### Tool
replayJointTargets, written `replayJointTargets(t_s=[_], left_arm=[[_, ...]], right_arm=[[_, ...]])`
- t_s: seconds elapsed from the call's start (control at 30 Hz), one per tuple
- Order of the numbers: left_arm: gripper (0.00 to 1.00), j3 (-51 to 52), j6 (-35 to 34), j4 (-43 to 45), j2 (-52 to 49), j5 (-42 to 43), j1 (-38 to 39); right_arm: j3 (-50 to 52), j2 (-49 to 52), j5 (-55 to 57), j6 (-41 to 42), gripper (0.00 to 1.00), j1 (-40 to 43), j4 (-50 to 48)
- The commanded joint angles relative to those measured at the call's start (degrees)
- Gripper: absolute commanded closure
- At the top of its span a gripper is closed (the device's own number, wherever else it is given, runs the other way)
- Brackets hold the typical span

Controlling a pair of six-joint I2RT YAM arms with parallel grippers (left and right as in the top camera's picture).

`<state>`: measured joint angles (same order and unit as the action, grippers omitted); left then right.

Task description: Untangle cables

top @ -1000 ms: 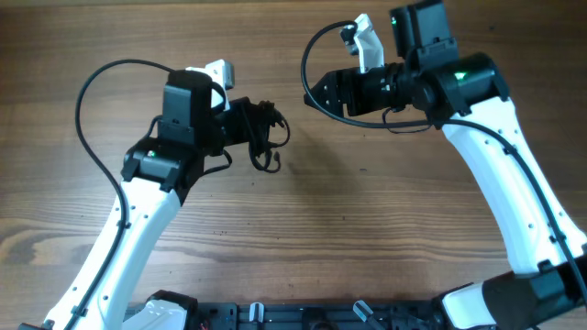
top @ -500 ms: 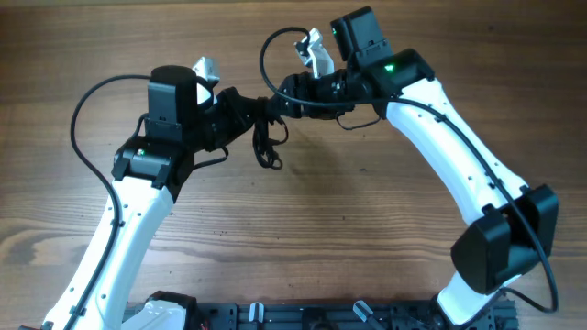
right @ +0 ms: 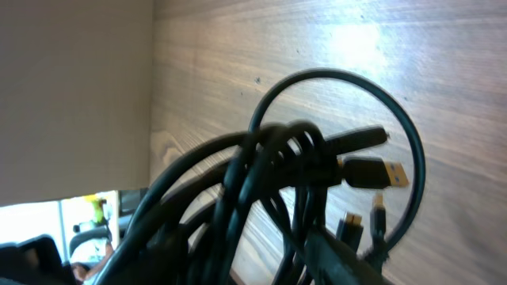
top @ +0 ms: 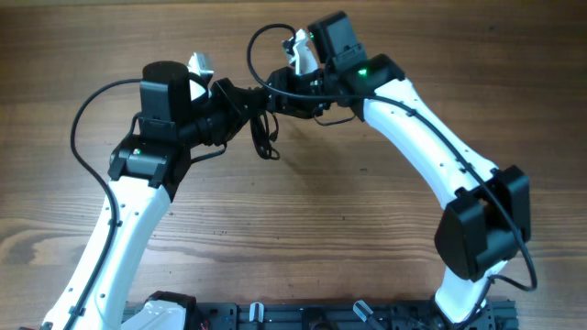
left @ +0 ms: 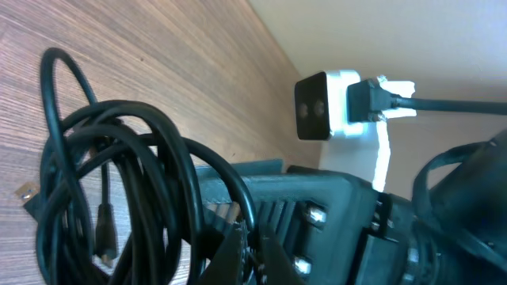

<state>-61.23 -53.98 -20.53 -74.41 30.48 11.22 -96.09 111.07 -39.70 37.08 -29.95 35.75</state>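
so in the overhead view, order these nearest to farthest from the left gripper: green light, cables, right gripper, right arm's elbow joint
1. cables: held by the left gripper, hanging just below it.
2. right gripper: just right of the bundle.
3. green light: farther right, on the right arm's wrist.
4. elbow joint: far right, lower down.

Overhead: even, diffuse light, no hotspots on the table (top: 348,229), only faint soft shadows on the wood beside the cables (top: 260,133) — sharp edge to edge, no visible distortion. Left wrist: cables soft up close, wood grain behind is sharper, pale wall (left: 444,39) upper right is bright, not clipped. Right wrist: worst of the three — near loops smeared out of focus, only the plug (right: 372,174) is reasonably sharp; glare patch on the wood at top right, blown-out strip at bottom left.
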Motion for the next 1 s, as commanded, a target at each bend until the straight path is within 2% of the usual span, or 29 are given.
replayJointTargets(t_s=[0.0, 0.07, 0.13, 0.2, 0.3, 0.5, 0.63, 0.7, 0.77, 0.83, 0.87, 0.93, 0.97], left_arm=[[0.96, -0.5, -0.5, 0.7, 0.3, 3.6, 0.8], [0.96, -0.5, -0.7, 0.7, 0.3, 3.6, 0.8], [0.96, -0.5, -0.7, 0.8, 0.3, 4.1, 0.8], [0.96, -0.5, -0.7, 0.6, 0.3, 4.2, 0.7], [0.96, -0.5, -0.3, -3.5, 0.3, 0.5, -0.6], [0.96, 0.0, 4.2, -19.5, -2.3, -18.7, -0.9], [0.96, 2.2, 5.8, -21.2, -8.5, -19.3, -0.9], [0.96, 2.2, 8.7, -20.7, -12.2, -18.1, -0.9], [0.96, 2.1, 18.1, -14.3, -12.5, -9.0, -0.9], [0.96, 2.1, 23.7, -7.9, -11.1, 2.0, -0.9], [0.87, 2.1, 24.2, -4.7, -10.1, 7.6, -0.9], [0.51, 2.1, 22.8, -1.0, -9.2, 15.2, -0.9], [0.36, 2.1, 21.1, -0.9, -9.2, 15.5, -0.9]], right_arm=[[-0.9, 1.2, -0.9, 5.4, 0.67, -3.2, -4.6], [-0.9, 1.2, -0.7, 7.5, 0.78, -3.5, -7.1], [-0.9, 1.2, -0.2, 7.0, 0.96, -3.5, -6.8], [-0.9, 1.0, 0.0, -2.1, 0.96, -3.0, -5.5], [-0.9, -1.4, 0.5, -10.7, 0.96, -0.2, -1.0], [-0.9, -13.7, 9.0, -16.1, 0.96, 1.9, 3.8], [-0.9, -21.6, 10.6, -16.1, 0.96, 1.9, 5.1], [-0.9, -23.8, 12.1, -16.1, 0.96, 1.9, 7.2], [-0.9, -23.9, 14.8, -17.6, 0.96, 1.9, 12.0], [-0.9, -22.6, 21.0, -17.6, 0.96, 1.9, 17.1], [-0.9, -21.4, 23.3, -17.4, 0.96, 1.9, 18.9], [-0.9, -19.4, 23.6, -15.5, 0.96, 1.9, 20.1], [-0.9, -18.7, 23.6, -14.3, 0.96, 1.9, 20.1]])
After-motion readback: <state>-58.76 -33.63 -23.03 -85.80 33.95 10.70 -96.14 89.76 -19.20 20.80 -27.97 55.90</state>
